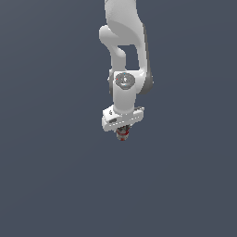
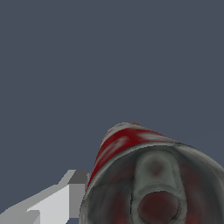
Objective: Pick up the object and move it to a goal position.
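Hand point(image 1: 122, 133): just below centre of the exterior view, pointing down under the white flange; clamped on the can, which shows between the short pale grey fingers.
Finger point(image 2: 57, 201): one pale grey, blocky finger seen in the wrist view at lower left of the frame, right against the can's side; other finger out of sight there.
Can point(image 2: 144, 183): filling the lower right of the wrist view, very close to the lens; red-and-white label on the wall, dark grey metal lid with a pull-tab facing the camera, reddish tint mirrored in the lid.
Can in exterior view point(image 1: 122, 135): a small red-and-grey speck poking out under the hand, just below frame centre; too small to read tilt or label there.
Can position: held off the ground surface, nothing touching it but the hand; height above the surface not readable.
Wrist flange point(image 1: 122, 118): white, slanted plate directly above the hand, lower on the exterior view's left.
Arm point(image 1: 126, 51): white segments coming down from the top centre of the exterior view, with a round grey joint cap facing the camera at mid-height and a darker grey band along the exterior view's right side.
Ground surface point(image 1: 46, 185): flat, uniform slate blue, filling the whole background of both views.
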Controlling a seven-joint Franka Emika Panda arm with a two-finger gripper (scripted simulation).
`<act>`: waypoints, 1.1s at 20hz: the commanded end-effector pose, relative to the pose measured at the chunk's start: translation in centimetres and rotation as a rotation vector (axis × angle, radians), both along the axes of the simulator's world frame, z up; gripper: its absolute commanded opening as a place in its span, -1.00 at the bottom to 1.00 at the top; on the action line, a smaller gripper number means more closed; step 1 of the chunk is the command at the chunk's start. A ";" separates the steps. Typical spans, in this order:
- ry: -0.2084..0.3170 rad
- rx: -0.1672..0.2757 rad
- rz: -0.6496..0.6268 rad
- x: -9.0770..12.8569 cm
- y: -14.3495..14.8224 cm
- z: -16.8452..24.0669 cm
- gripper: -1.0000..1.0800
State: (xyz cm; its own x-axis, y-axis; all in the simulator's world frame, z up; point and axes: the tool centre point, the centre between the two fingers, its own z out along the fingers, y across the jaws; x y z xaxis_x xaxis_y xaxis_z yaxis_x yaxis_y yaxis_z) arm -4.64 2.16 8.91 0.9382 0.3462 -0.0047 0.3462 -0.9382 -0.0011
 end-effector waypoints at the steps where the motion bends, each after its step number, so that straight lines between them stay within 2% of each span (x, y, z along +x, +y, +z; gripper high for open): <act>1: -0.005 0.000 0.000 0.3 -0.2 1.2 -1.00; 9: -0.005 0.001 0.000 1.3 -1.1 7.0 -1.00; 22: -0.005 0.002 0.001 3.8 -3.2 20.3 -1.00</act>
